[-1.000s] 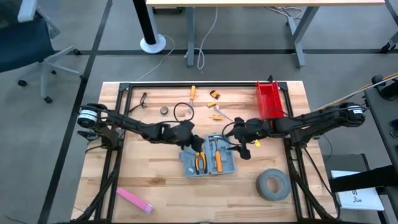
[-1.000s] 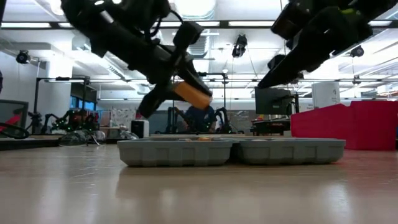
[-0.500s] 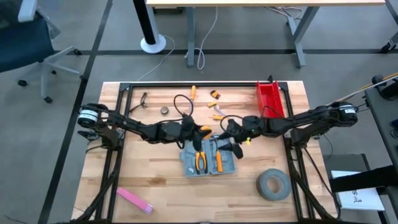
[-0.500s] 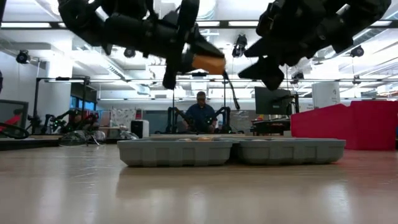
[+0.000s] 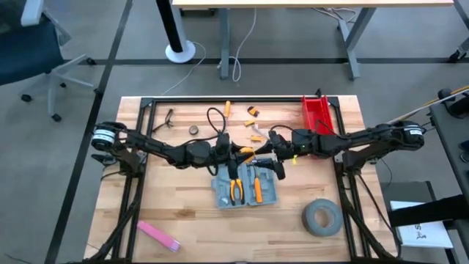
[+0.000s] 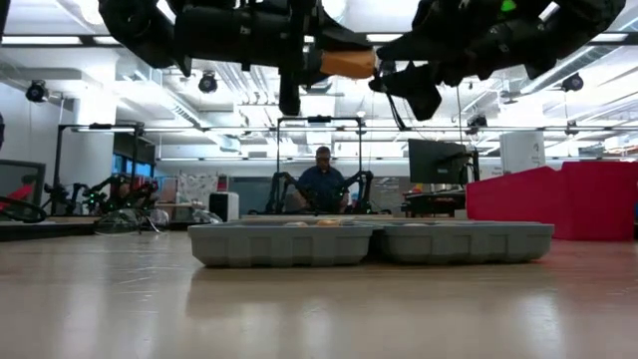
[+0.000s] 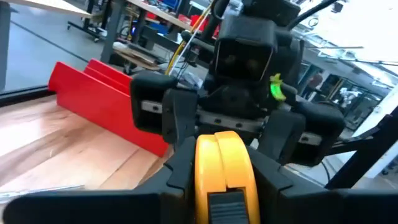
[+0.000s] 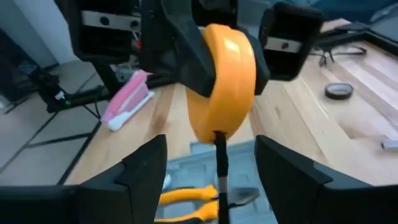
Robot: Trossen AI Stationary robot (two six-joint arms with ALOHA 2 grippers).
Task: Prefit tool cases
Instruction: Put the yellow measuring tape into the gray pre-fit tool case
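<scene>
The blue-grey tool case [image 5: 246,189] lies open and flat on the wooden tabletop [image 5: 183,213], its two halves side by side. In its recesses sit orange-handled pliers [image 5: 235,190] in the half nearer the left arm and an orange-handled tool [image 5: 257,189] in the other half. In the low view the case [image 6: 369,242] shows as two shallow grey trays resting on the tabletop.

Directly above the far edge of the case, the left end effector [image 5: 236,153] holds a yellow-orange tape measure [image 5: 247,153] clear of the tabletop; the left wrist view shows its dark fingers pressed against both sides of the yellow body [image 7: 224,168]. In the low view the tape measure [image 6: 346,64] hangs high above the case. The right end effector [image 5: 265,152] faces it from the opposite side, just beside the tape measure, its fingers [image 8: 146,167] spread wide with the yellow body [image 8: 225,81] beyond their tips and not yet touching.

Beyond the case from the low camera, a red bin [image 5: 318,117] stands at the far right of the tabletop, with small orange-handled tools [image 5: 227,109] straight behind the case and a small black ring [image 5: 193,130] slightly to its left. Nearer than the case, a grey tape roll [image 5: 321,218] lies to its right and a pink object [image 5: 159,235] well apart to its left. In the low view a person [image 6: 322,181] sits in the room behind the case.
</scene>
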